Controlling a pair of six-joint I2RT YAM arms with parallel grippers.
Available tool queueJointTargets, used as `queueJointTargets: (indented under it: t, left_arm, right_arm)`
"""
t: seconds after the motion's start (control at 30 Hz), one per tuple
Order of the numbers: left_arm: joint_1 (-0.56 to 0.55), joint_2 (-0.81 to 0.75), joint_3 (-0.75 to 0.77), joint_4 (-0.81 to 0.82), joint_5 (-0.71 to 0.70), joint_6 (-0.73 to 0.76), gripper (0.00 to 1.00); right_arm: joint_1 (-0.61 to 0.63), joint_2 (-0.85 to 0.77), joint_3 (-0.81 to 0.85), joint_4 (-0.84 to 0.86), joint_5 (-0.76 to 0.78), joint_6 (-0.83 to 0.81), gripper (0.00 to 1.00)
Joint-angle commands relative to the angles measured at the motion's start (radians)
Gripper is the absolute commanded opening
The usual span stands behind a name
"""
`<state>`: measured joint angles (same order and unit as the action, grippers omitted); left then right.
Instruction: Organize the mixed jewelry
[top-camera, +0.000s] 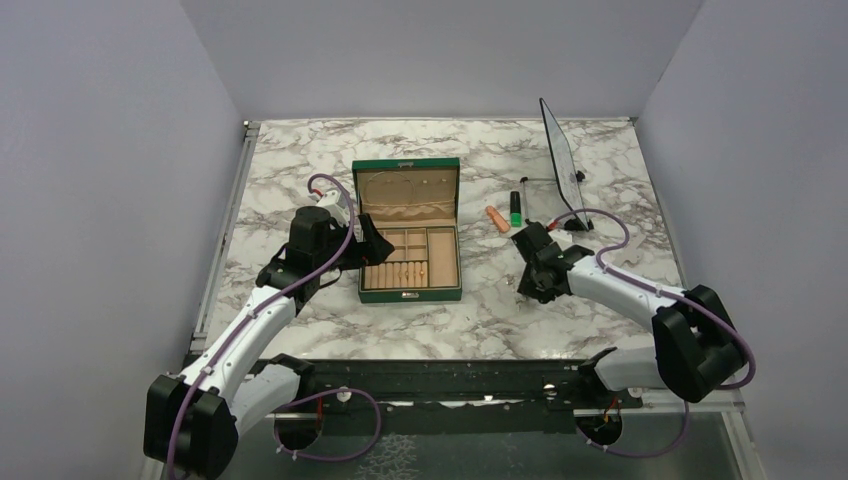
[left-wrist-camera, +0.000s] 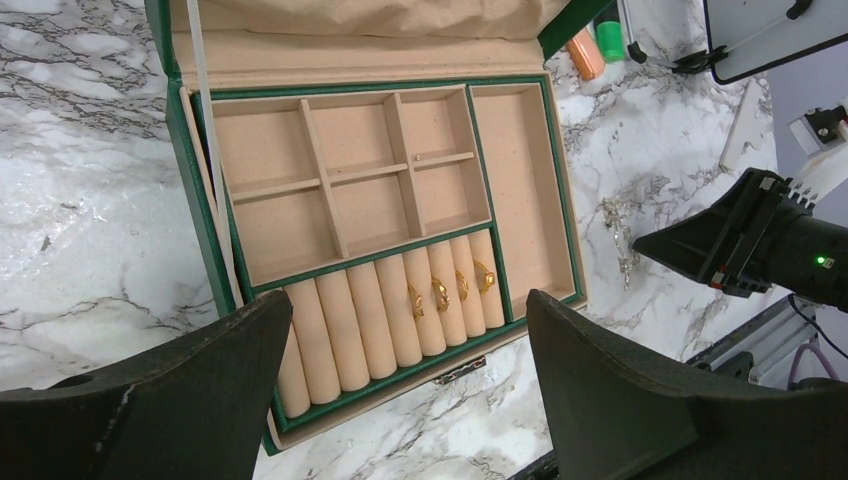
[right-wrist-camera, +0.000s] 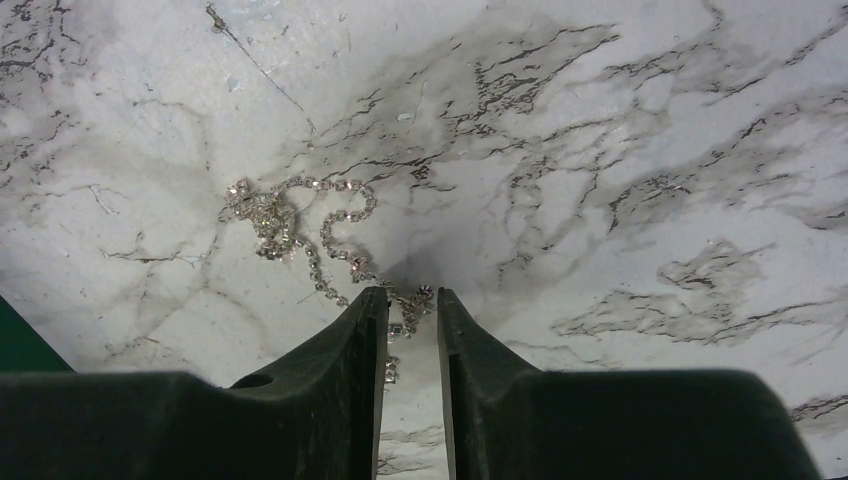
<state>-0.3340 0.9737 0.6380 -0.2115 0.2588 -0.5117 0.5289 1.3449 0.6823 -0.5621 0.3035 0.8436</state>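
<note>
An open green jewelry box (top-camera: 410, 296) with beige lining sits mid-table. Several gold rings (left-wrist-camera: 450, 290) sit in its padded roll row, also seen from above (top-camera: 420, 268). My left gripper (top-camera: 375, 245) hovers at the box's left side, open and empty; its jaws (left-wrist-camera: 408, 300) frame the roll row. A silvery chain necklace (right-wrist-camera: 300, 220) lies looped on the marble right of the box (left-wrist-camera: 618, 230). My right gripper (top-camera: 528, 280) is down at the table, its jaws (right-wrist-camera: 412, 300) drawn narrow with one end of the chain lying loose between the tips.
A small orange cylinder (top-camera: 496, 218) and a green-and-black marker (top-camera: 516, 208) lie behind my right gripper. A dark upright panel on a stand (top-camera: 560, 160) is at the back right. The box lid (top-camera: 405, 190) stands open toward the back.
</note>
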Motion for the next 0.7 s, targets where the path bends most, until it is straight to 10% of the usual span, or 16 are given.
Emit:
queueJointTargets:
  t: [0.0,0.67]
  left_arm:
    - [0.006,0.001,-0.009,0.011,0.010,-0.002,0.88]
    - [0.006,-0.004,-0.014,0.012,0.010,-0.002,0.88]
  right_arm:
    - [-0.004,-0.025,-0.007,-0.001,-0.011,-0.017,0.31]
    - [-0.004,0.032,-0.016,0.021,-0.049,-0.024,0.21]
